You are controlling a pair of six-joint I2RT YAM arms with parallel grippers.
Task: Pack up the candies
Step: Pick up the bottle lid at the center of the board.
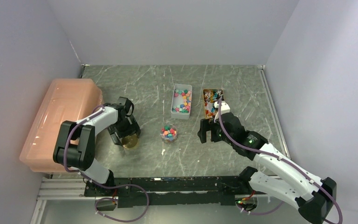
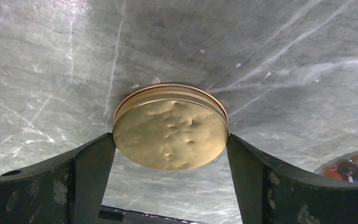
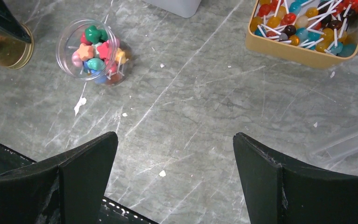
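The candies, small chunky sweets in pink, green, red and yellow, fill a small clear jar (image 1: 168,133) at the table's middle; the jar also shows open-topped in the right wrist view (image 3: 93,51). More candies lie in a white tray (image 1: 182,112). My left gripper (image 1: 127,135) is shut on a round gold lid (image 2: 170,133), its fingers (image 2: 93,163) pressing both sides, left of the jar. The lid also shows in the right wrist view (image 3: 10,47). My right gripper (image 3: 175,140) is open and empty above bare table, right of the jar (image 1: 209,130).
A tan box (image 1: 210,102) of lollipops stands right of the white tray, and it also shows in the right wrist view (image 3: 303,51). A large pink lidded bin (image 1: 60,116) fills the left side. A clear plastic piece (image 3: 345,140) lies by my right finger.
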